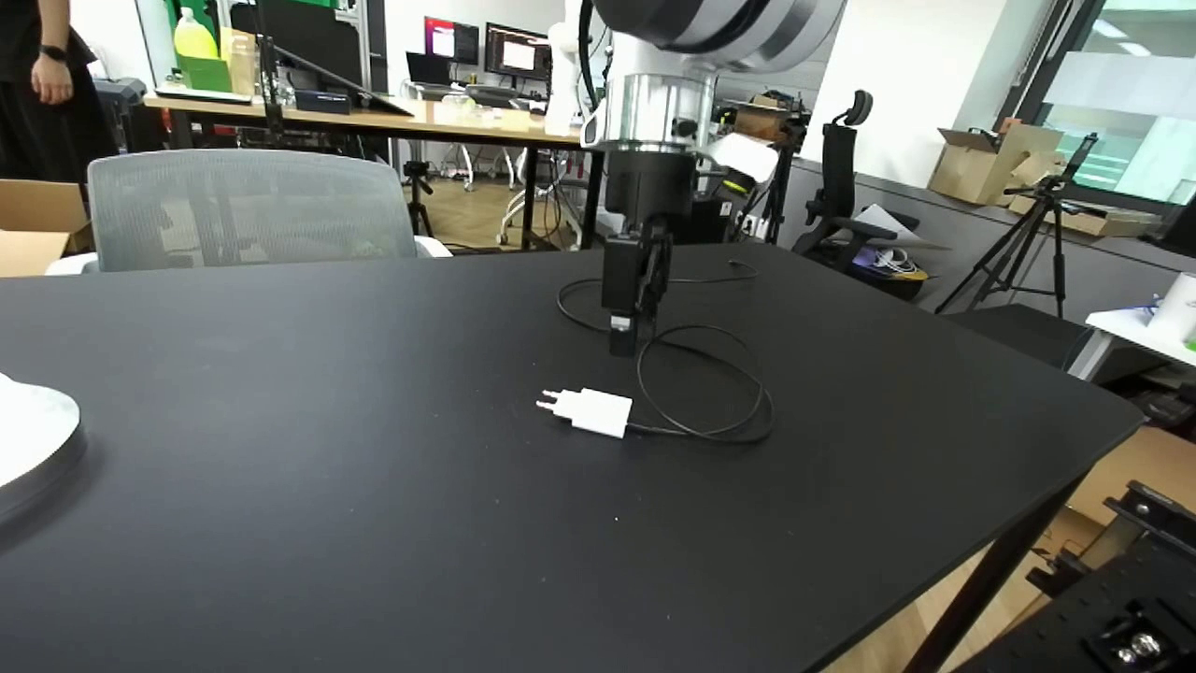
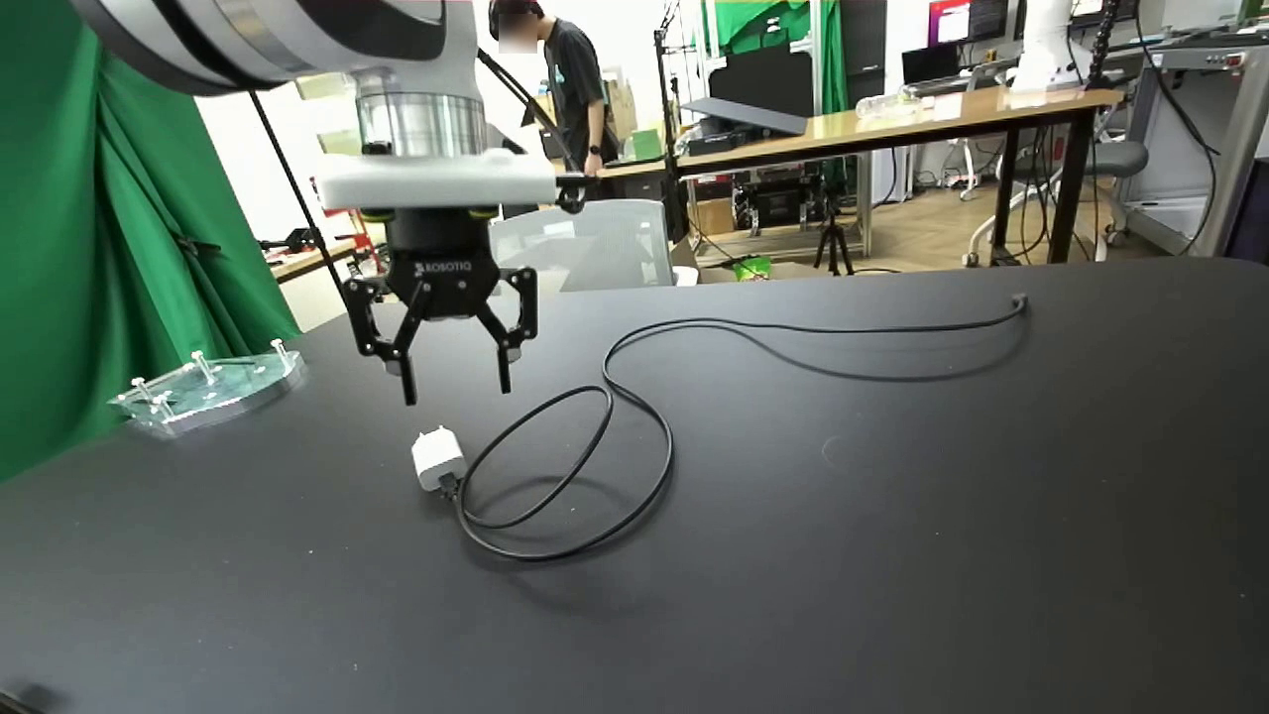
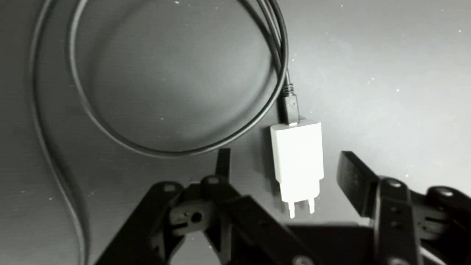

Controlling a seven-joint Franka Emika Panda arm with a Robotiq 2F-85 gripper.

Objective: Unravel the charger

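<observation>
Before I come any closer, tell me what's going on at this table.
A robot arm has a charger to unravel. Its gripper hangs open above the white plug, which shows between the fingers in the wrist view but isn't held. The black cable runs from the plug into loops on the dark table, then stretches away to its far end. So the unravelling isn't finished.

A white charger lies on the bench, seen between the parted fingers of the tool; the prongs point down the view, and a plugged-in cable loops alongside.
</observation>
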